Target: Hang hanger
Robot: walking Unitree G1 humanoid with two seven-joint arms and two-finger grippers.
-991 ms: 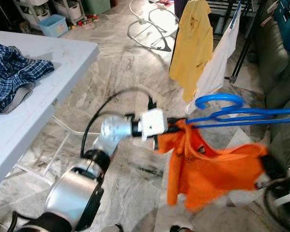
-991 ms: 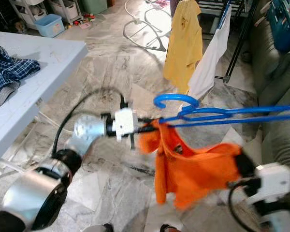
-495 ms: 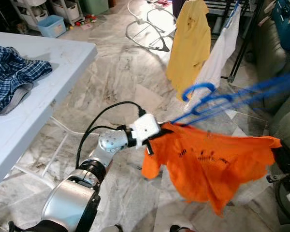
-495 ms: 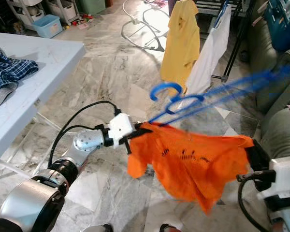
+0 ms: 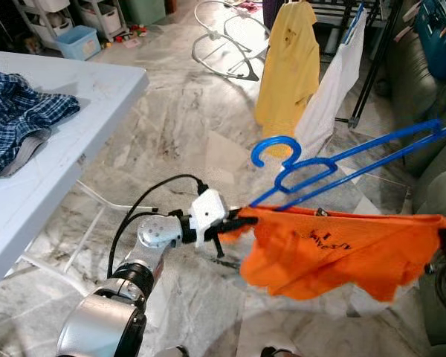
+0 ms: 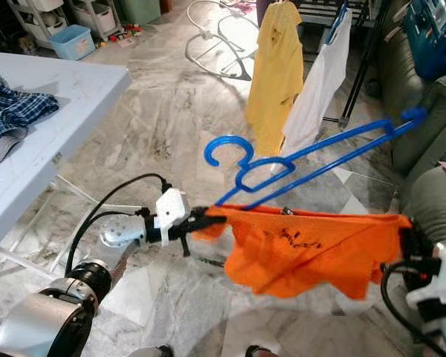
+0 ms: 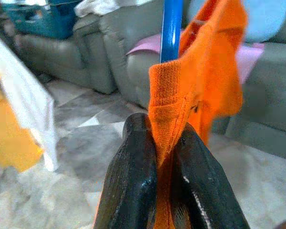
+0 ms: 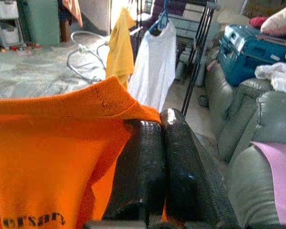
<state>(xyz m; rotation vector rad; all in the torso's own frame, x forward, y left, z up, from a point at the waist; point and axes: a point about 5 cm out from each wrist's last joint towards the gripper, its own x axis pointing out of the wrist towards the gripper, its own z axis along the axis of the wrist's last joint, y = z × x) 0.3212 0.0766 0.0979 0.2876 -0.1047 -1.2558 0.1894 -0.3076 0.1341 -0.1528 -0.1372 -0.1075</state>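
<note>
Counter (image 5: pixel 74 111) with a plaid garment (image 5: pixel 18 119) stands at the robot's left; yellow shirt (image 5: pixel 286 71) and white shirt (image 5: pixel 331 85) hang on a rack ahead. Orange shirt (image 5: pixel 342 249) stretches level between both arms above the marble floor (image 5: pixel 178 104). Blue hanger (image 5: pixel 320 167) slants up from the shirt's left end, hook uppermost. Left gripper (image 7: pixel 164 157) has its fingers (image 7: pixel 133 186) clenched on that end, beside the hanger's bar. Right gripper (image 8: pixel 157 162) pinches the other edge.
</note>
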